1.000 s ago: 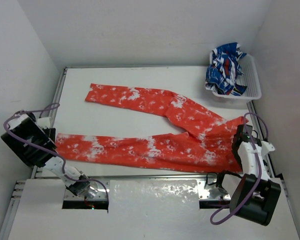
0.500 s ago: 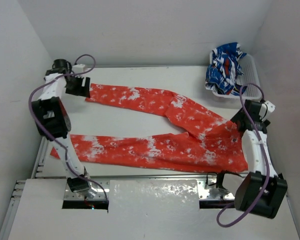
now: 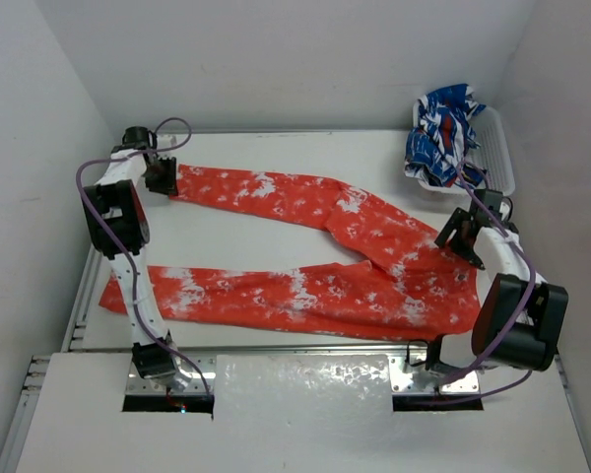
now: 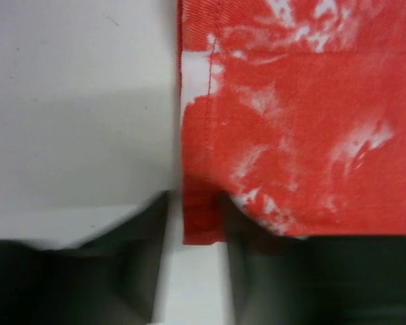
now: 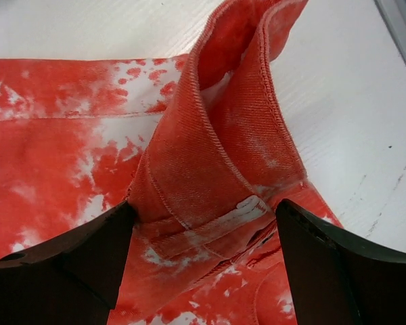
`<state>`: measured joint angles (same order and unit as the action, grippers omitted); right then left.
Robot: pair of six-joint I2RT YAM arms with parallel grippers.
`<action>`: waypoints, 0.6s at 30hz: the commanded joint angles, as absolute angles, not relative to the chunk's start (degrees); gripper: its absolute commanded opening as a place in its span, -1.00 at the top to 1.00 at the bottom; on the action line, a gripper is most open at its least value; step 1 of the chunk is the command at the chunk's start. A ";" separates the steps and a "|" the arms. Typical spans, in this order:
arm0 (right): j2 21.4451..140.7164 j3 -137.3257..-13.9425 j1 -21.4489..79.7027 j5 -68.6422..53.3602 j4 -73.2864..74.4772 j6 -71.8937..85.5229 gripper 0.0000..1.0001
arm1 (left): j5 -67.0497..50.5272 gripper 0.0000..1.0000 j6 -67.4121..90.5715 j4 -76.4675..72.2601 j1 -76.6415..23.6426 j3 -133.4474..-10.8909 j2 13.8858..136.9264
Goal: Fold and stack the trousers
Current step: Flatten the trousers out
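Red-orange speckled trousers (image 3: 305, 286) lie spread flat on the desk (image 3: 276, 158). Both arms have swung out. The left tool (image 3: 163, 177) now straddles the far leg's cuff (image 4: 203, 169), closing. The right tool (image 3: 460, 236) gapes around the humped waistband (image 5: 216, 156). Judging by this, the first fold's grasps are imminent.

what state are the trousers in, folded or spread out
Spread out, not folded: the trousers lie flat on the table, both legs stretched apart leftward; only the waistband is bunched up.

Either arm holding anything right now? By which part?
Nothing clamped, it seems: left gripper straddles the far-leg hem corner of the trousers; right gripper brackets the raised waistband, jaws apart.
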<state>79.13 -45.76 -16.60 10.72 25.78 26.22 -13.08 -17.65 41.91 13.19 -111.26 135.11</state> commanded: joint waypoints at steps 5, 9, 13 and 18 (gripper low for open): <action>82.88 -46.41 -16.96 10.20 26.64 27.24 -0.41 | -18.72 1.00 -17.14 40.43 13.71 -104.24 133.60; 83.32 -46.50 -16.96 9.05 25.58 26.11 0.61 | -15.56 1.00 -17.84 39.20 20.19 -102.31 130.35; 81.75 -45.09 -16.88 3.97 21.99 21.81 0.99 | -17.31 1.00 -19.42 39.72 27.94 -100.38 126.83; 77.27 -41.31 -16.52 -12.04 8.55 16.88 1.00 | -15.30 1.00 -18.99 39.91 29.09 -97.04 120.60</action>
<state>81.36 -42.11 -16.82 -2.24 18.72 20.75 -16.73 -18.74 39.62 29.54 -98.45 127.11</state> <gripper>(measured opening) 0.057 0.023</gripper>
